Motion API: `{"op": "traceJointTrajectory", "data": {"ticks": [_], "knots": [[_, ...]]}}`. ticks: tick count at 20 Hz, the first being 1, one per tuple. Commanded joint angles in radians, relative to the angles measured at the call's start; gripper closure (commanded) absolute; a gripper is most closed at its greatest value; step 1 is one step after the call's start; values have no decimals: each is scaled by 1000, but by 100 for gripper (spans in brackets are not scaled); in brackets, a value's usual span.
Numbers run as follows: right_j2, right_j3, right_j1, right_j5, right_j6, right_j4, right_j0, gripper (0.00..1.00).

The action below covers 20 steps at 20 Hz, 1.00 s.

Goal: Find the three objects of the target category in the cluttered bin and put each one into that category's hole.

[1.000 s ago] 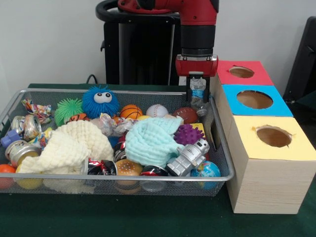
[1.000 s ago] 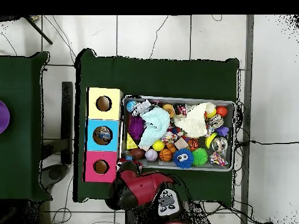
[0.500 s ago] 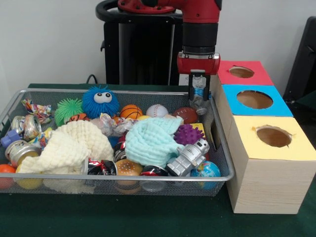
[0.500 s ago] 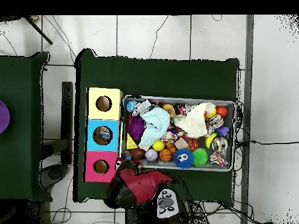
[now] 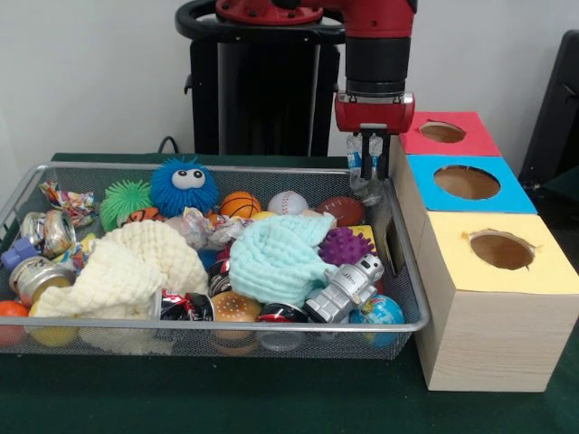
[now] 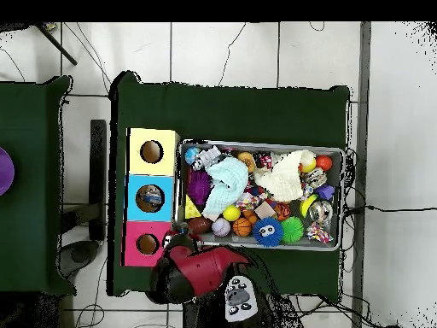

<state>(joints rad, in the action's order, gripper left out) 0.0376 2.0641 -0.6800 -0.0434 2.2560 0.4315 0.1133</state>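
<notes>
My gripper point(image 5: 372, 167) is shut on a crushed clear plastic bottle point(image 5: 365, 183) with a blue label. It holds the bottle above the far right corner of the wire-mesh bin point(image 5: 226, 323), just beside the red-topped box. That box's round hole point(image 5: 442, 132) lies to the right of the gripper. In the overhead view the arm point(image 6: 192, 269) hides the gripper, next to the red box's hole point(image 6: 148, 244). A crumpled clear wrapper point(image 5: 201, 226) lies mid-bin, and a multicolour one point(image 5: 68, 200) lies at the far left.
The blue-topped box point(image 5: 466, 183) and the yellow-topped box point(image 5: 500, 250) stand in a row beside the bin. The bin holds a blue furry ball point(image 5: 184, 185), cloths point(image 5: 276, 258), a toy robot point(image 5: 344, 287), crushed cans point(image 5: 36, 274) and several small balls.
My gripper has moved only slightly toward the red-topped box, the bottle still hanging at the bin's corner.
</notes>
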Motion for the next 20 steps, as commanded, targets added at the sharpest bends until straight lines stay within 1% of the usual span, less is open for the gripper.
{"op": "traceJointTrajectory", "data": {"ticks": [1,10,16,20], "knots": [[130,-43,-37,179,-56,29,35,100],[151,-31,-74,214,-55,37,56,100],[182,-9,-132,259,-71,31,79,100],[220,6,-165,297,-88,21,112,100]]}}
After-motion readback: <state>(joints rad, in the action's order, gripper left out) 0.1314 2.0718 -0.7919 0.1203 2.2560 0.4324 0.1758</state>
